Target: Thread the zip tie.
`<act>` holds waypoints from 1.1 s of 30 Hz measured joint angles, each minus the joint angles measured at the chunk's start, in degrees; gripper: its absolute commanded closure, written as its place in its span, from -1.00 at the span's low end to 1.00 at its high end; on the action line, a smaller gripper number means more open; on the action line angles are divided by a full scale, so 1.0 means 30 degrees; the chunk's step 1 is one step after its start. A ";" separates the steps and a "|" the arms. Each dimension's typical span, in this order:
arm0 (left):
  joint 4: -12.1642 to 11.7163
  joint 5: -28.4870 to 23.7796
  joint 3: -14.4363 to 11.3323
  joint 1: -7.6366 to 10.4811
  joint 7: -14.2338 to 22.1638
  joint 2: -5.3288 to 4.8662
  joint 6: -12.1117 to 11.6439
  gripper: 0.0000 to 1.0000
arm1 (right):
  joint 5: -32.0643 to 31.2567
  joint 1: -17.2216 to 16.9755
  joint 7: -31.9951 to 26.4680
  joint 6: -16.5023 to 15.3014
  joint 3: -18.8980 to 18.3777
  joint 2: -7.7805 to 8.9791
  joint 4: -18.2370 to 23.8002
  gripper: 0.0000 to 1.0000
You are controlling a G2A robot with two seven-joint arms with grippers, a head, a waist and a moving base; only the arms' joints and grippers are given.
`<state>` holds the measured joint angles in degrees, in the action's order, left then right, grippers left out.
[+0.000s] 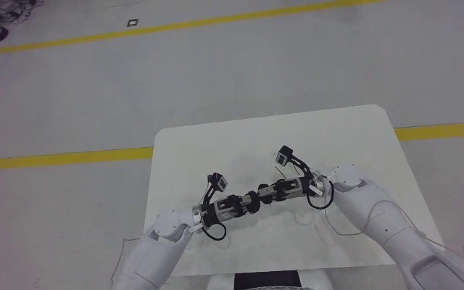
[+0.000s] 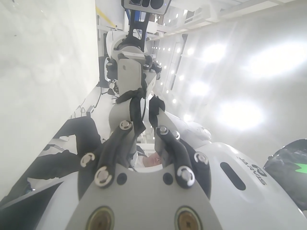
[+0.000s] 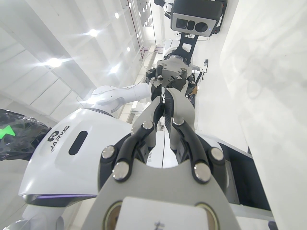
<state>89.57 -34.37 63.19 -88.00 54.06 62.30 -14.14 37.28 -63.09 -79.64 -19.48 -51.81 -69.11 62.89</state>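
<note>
black-wrapped fingertips (image 2: 135, 111) of my left gripper (image 2: 145, 114) stand just below the middle of the left wrist frame, with a narrow bright slot between them. down that slot runs a thin strand that i take for the zip tie (image 2: 144, 108), though it is too fine to be sure of. its long axis lies top to bottom in that frame, on the line joining my two grippers, so it points along my left fingers, not across them. whether those tips bite on it or only flank it i cannot tell.

my right gripper (image 3: 163, 95) faces the left one nose to nose. in the right wrist frame its fingers converge just above centre until the tips all but meet, the ribbed pad (image 3: 168, 106) turned inward. i judge them pinched on the tie's far end, though the strand is hidden there. in the top frame both grippers meet at lower centre, above the white table (image 1: 348, 138), on a line slanting from lower left to upper right.

both arms are at the tie. the coming push should travel along that shared line, since sideways drift could bend the strand out of the slot.
</note>
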 measured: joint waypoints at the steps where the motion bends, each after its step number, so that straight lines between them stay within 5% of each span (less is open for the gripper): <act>1: 0.0005 -0.0003 -0.0015 0.0006 -0.0011 -0.0012 -0.0008 0.88 | -0.0006 -0.0006 0.0000 0.0000 0.0002 0.0003 0.0014 1.00; 11: -0.0051 -0.0079 -0.0158 0.0100 -0.0085 -0.0106 0.0044 1.00 | -0.0091 0.0044 0.0000 0.0000 0.0128 0.0043 0.0041 1.00; 13: -0.0088 -0.0115 -0.0166 0.0124 -0.0141 -0.0124 0.0038 1.00 | -0.0069 0.0042 0.0000 0.0000 0.0168 0.0049 0.0048 0.04; 14: -0.0107 -0.0151 -0.0168 0.0129 -0.0179 -0.0129 0.0012 1.00 | -0.0037 0.0040 0.0000 0.0000 0.0206 0.0053 0.0048 -1.00; 21: -0.0321 -0.0734 -0.0025 0.0143 -0.0258 -0.0179 -0.0468 1.00 | 0.0483 -0.0043 0.0000 0.0000 -0.0211 0.0229 -0.0076 -1.00; 26: -0.0206 -0.0330 0.0287 0.0064 -0.0749 -0.0242 -0.1621 1.00 | 0.0782 -0.0448 0.0000 0.0000 -0.1701 0.0578 -0.0228 -1.00; 33: 0.1759 0.3164 0.1285 -0.0375 -0.2386 -0.0151 -0.1780 1.00 | 0.0597 -0.1017 0.0664 0.0000 -0.3166 0.0744 0.0044 -1.00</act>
<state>94.85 -24.88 67.04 -89.12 46.90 61.85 -19.48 39.07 -66.14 -77.65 -19.48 -61.31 -66.88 63.02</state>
